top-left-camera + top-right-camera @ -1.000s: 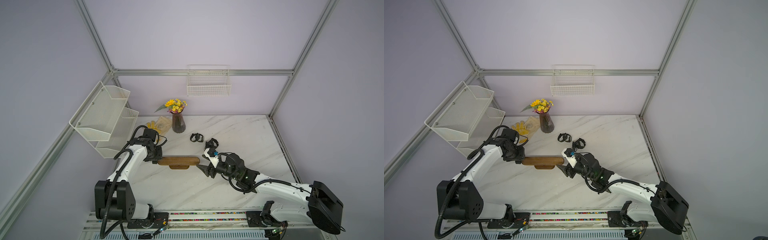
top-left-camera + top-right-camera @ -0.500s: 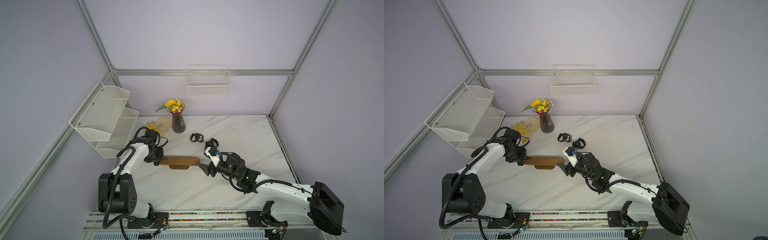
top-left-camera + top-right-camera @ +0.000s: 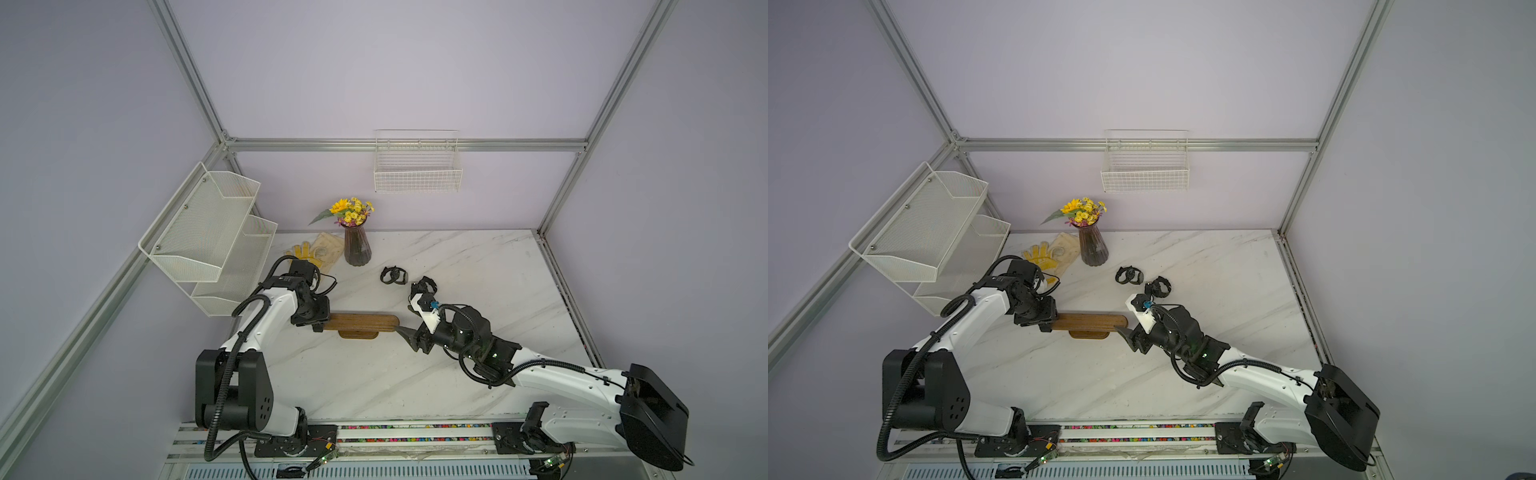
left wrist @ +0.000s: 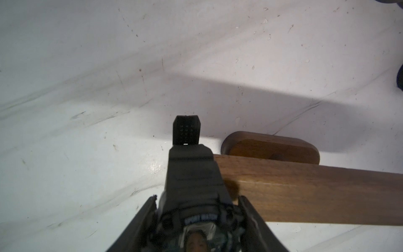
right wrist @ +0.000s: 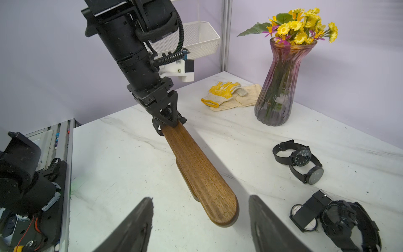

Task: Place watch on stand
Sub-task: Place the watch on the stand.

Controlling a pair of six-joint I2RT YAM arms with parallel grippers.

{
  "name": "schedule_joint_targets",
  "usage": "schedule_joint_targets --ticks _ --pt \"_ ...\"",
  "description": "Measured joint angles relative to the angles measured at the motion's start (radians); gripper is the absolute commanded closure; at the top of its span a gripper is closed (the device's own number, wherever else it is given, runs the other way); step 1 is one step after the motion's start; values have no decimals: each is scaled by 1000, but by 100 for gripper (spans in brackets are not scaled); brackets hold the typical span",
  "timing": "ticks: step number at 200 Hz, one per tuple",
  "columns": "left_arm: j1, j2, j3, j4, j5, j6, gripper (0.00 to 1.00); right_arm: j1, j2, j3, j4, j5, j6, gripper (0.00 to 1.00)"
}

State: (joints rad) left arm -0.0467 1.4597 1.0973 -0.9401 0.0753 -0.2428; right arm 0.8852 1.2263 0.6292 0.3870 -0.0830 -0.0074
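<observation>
At the near edge, the rail [image 3: 395, 434] carries both arm bases in front of the marble table [image 3: 374, 386]. The right gripper [image 5: 200, 198] lies low over the table with its jaws spread wide and empty, pointing at the right-hand end of the stand [image 3: 361, 322]. In the right wrist view the rounded bar end sits just ahead of the gap between the two fingers, with no contact visible. The stand rests on its oval base near the middle of the table, its bar running crosswise between the two grippers. At the bar's opposite end, the left gripper [image 3: 321, 324] pinches a black watch [image 4: 189, 174] by its case (the bezel reads SPORT WATCH), one finger on either side. The strap projects past the fingertips and crosses the bar's end; whether the band encircles the bar cannot be told. Beyond the stand lie a chunky black watch [image 3: 424, 286] and, just beside it, a pair of slim black watches [image 3: 394, 275] touching each other. Farther back stand a ribbed glass vase [image 3: 356, 249] holding yellow flowers and, beside it, the gloves [image 3: 316, 254]. A mesh shelf [image 3: 208, 232] hangs on the left wall. A wire basket [image 3: 417, 178] hangs on the rear wall.
</observation>
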Motion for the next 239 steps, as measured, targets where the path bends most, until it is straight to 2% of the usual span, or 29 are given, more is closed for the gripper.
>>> schedule_joint_targets --ticks 66,125,239 --pt "-9 -2 -6 4 21 -1 55 0 0 0 0 0 0 28" --pt "-47 -68 -19 0 24 -16 54 0 0 0 -15 -1 -1 28" --pt "-111 -11 -19 10 -1 -83 48 0 0 0 -23 0 -1 29"
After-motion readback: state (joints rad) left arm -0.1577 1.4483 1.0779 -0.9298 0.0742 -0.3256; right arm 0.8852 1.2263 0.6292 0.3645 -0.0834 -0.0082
